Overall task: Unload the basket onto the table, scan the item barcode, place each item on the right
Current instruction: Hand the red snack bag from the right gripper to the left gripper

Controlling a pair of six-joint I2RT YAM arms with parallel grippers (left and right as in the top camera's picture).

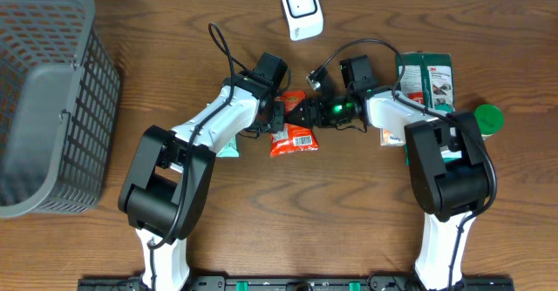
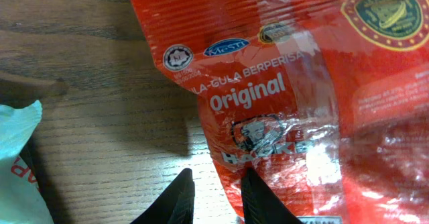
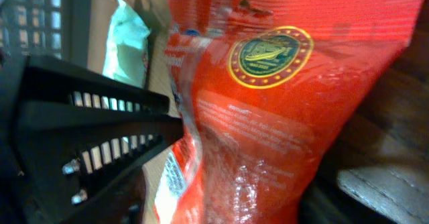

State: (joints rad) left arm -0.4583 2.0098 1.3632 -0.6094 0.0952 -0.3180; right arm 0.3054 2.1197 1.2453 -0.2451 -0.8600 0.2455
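Note:
The item is a red snack packet [image 1: 295,136] lying between the two arms, with its white barcode [image 1: 302,138] facing up. My left gripper [image 1: 281,117] is at the middle of the packet's left edge. In the left wrist view that gripper [image 2: 214,184] stands nearly shut, the packet's [image 2: 301,83] left edge caught in the narrow gap against the right finger. My right gripper [image 1: 307,112] meets the packet's top from the right. The packet [image 3: 268,117] fills the right wrist view and hides those fingers. The white scanner [image 1: 301,10] stands at the table's far edge.
A grey wire basket [image 1: 96,82] fills the left side. A green 3M pack [image 1: 427,77] and a green lid [image 1: 488,118] lie by the right arm. A teal-and-white packet [image 1: 228,148] sits under the left arm. The left arm's black fingers [image 3: 100,117] cross the right wrist view.

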